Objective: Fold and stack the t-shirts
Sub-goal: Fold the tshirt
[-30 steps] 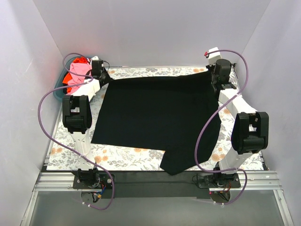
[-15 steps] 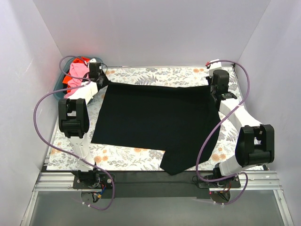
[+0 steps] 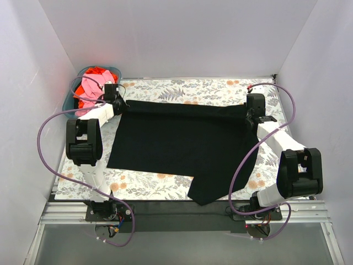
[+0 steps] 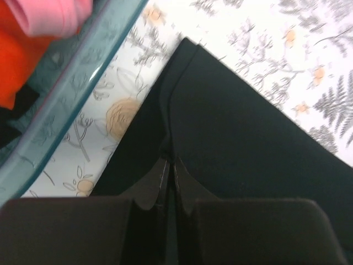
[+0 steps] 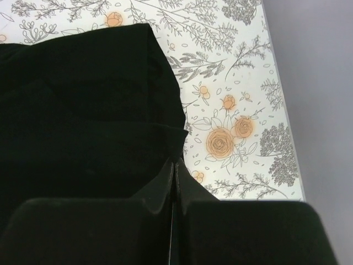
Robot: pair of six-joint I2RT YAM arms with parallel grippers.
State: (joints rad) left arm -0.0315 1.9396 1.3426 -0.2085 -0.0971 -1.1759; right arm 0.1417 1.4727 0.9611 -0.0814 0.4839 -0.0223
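A large black t-shirt lies spread on the floral table cover, one flap hanging past the near edge. My left gripper is shut on its far left corner, seen in the left wrist view with black cloth pinched between the fingers. My right gripper is shut on the far right corner, and the right wrist view shows black cloth bunched at the tips. A pink tee and an orange-red tee lie in the basket.
A teal plastic basket stands at the far left corner, close to my left gripper; its rim shows in the left wrist view. White walls enclose the table on three sides. The floral cover shows beyond the shirt's far edge.
Both grippers have drawn the shirt's far edge toward the near side, away from the back wall, and lowered it. The far edge now lies straighter, with more floral cover showing behind it.
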